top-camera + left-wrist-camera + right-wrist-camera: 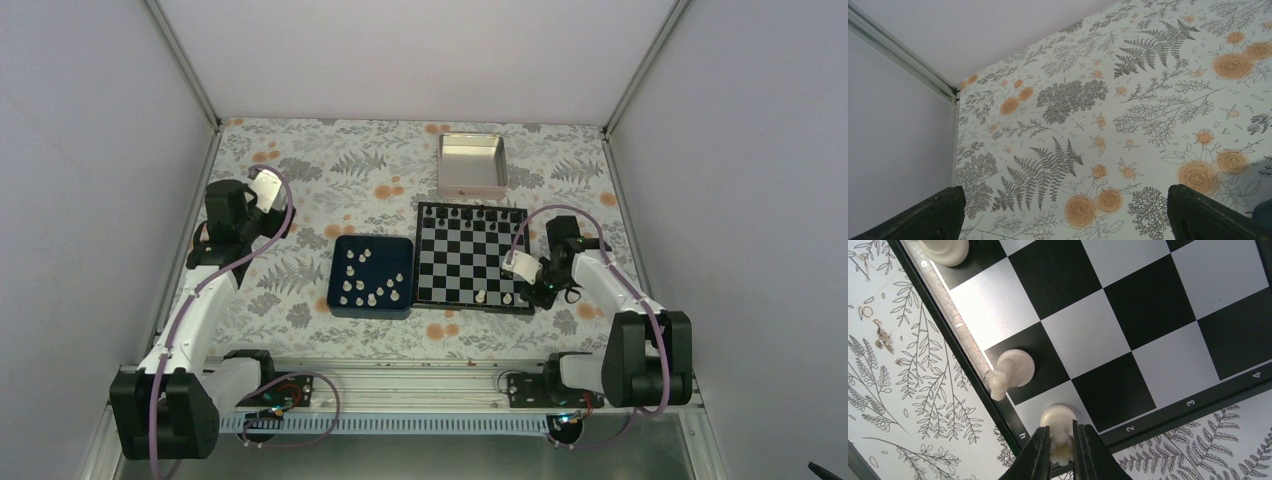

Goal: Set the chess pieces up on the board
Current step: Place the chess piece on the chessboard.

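The chequered board (417, 260) lies right of centre, with black pieces (470, 213) along its far rows. My right gripper (527, 296) is at the board's near right corner. In the right wrist view it (1061, 447) is shut on a cream rook (1060, 440) standing on the white corner square. A cream knight (1010, 371) stands on the adjoining dark square, and another cream piece (945, 250) further along that row. Several cream pieces (372, 277) lie in the dark blue tray (333, 275). My left gripper (1063, 215) is open and empty over the cloth at the far left (262, 190).
A silver tin (472, 165) stands behind the board. The blue tray sits just left of the board. Grey walls close in the table on three sides, with a metal corner post (923, 70) near the left gripper.
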